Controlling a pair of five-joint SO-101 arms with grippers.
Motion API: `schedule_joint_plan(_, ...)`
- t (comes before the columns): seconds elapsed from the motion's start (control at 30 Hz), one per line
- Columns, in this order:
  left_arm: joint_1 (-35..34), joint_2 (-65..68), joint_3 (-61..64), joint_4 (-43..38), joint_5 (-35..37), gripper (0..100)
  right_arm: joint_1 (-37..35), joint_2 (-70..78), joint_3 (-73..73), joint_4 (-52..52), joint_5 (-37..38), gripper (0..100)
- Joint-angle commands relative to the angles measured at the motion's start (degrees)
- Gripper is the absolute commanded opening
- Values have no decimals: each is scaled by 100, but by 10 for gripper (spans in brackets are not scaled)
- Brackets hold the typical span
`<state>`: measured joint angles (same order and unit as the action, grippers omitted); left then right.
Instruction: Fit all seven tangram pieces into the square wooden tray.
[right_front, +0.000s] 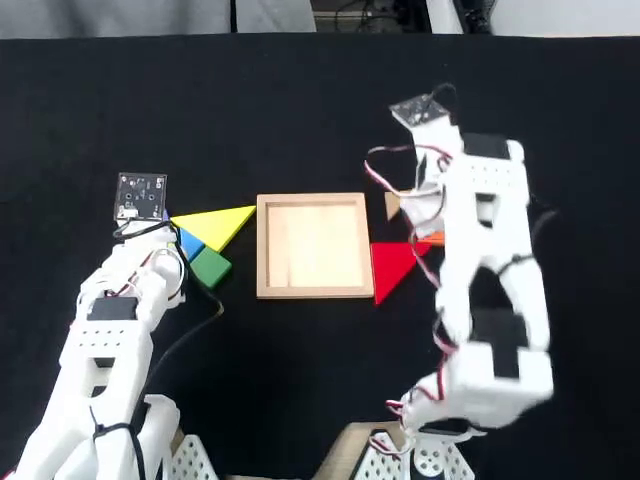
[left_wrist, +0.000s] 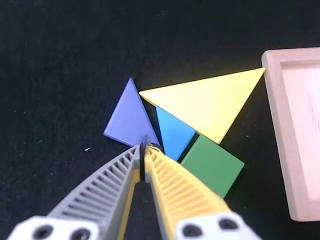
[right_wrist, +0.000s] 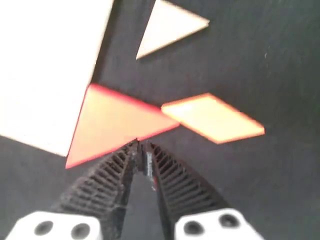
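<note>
Tray (right_front: 262, 245) is lying with its bare floor showing. On the tray's left-arm side, yellow triangle (right_front: 215, 224), blue piece (right_front: 190, 243), green square (right_front: 210, 266) and purple triangle (left_wrist: 129, 120) are clustering. Red triangle (right_front: 392, 266) is touching the opposite rim. Left gripper (left_wrist: 144, 148) is sitting closed on nothing at the purple triangle. Right gripper (right_wrist: 141, 146) is closed, possibly grazing the red triangle.

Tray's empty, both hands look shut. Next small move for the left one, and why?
Probably open the left hand: it is shut, with its tips at a corner of the purple triangle, so it cannot grip yet. The wooden tray holds no piece, so any pick is useful.
</note>
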<state>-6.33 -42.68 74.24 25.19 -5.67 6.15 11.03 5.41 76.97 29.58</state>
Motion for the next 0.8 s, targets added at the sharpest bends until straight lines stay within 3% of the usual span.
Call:
schedule_joint_plan(0.0, -48, -9, -40, -105, 70, 30, -237, 567, -646, -167, -35, 10)
schedule_joint_plan(0.23, -48, -9, -40, -105, 70, 30, -475, 1385, -884, -185, -35, 10)
schedule_joint_plan(0.5, -48, -9, -40, -105, 70, 30, 97, 1604, -831, -123, 35, 10)
schedule_joint_plan(0.77, -48, -9, -48, -105, 62, 30, 352, 1587, -312, 211, 967, 10)
